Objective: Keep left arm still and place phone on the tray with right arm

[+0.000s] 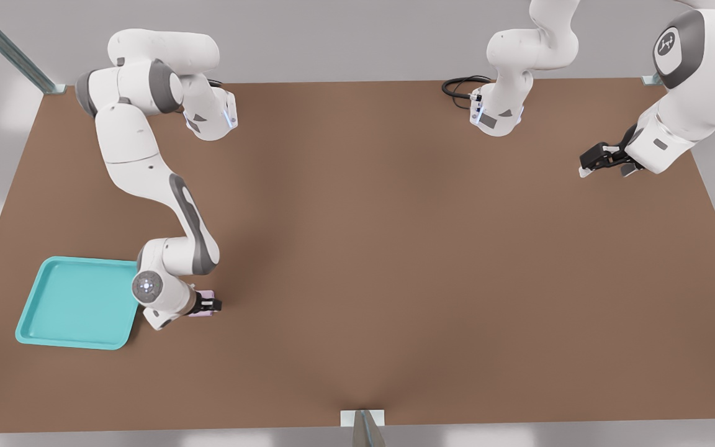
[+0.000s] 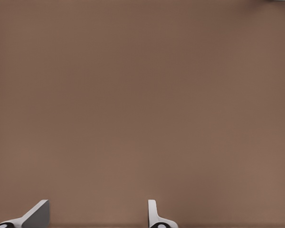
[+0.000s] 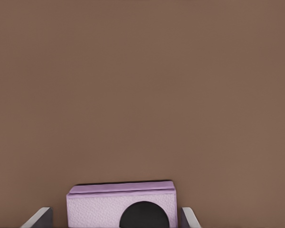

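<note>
The pale pink phone point(image 1: 203, 313) lies flat on the brown table, just off the edge of the turquoise tray point(image 1: 53, 307) that faces the front view's right. My right arm reaches down over it, and its gripper point(image 1: 210, 304) covers most of the phone. In the right wrist view the phone point(image 3: 99, 209), with one round black lens showing, sits between the two fingers point(image 3: 42, 217). A narrow gap shows on each side, so the gripper point(image 3: 116, 219) stands open around the phone. The tray holds nothing.
The brown table point(image 1: 395, 261) stretches wide toward the front view's right. A black cable coil point(image 1: 460, 87) lies by the far arm base. A metal bracket point(image 1: 362, 419) sits at the near table edge.
</note>
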